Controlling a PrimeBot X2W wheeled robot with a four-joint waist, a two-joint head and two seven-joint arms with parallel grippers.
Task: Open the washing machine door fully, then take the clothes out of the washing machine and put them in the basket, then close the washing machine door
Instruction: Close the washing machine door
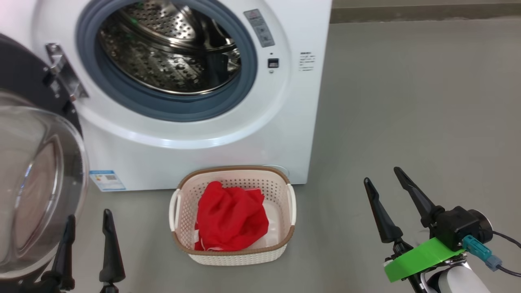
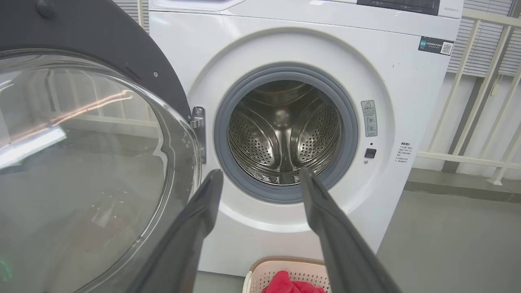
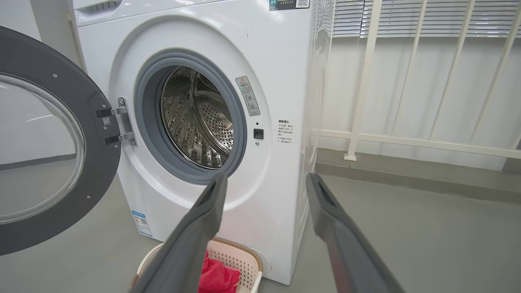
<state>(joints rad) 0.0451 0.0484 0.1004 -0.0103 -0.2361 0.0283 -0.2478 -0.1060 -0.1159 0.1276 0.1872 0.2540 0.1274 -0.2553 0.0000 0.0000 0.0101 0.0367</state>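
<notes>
Grey floor (image 1: 407,101) runs under everything, with a white railing (image 3: 364,81) behind the machine in my right wrist view; the washing machine (image 1: 195,162) stands ahead of me, its door (image 1: 24,61) swung wide on the hinge at my left, glass bowl bulging toward the head camera; through the grey ring I see the perforated steel drum (image 1: 171,44); the basket (image 1: 236,169) sits on the floor just in front of the machine's base, and the red clothes (image 1: 230,217) lie bundled inside it; my left gripper (image 1: 89,215) hangs just beside the door glass, fingers spread and holding nothing; my right gripper (image 1: 381,174) hovers over the floor well to the right of the basket, fingers likewise apart and empty.
</notes>
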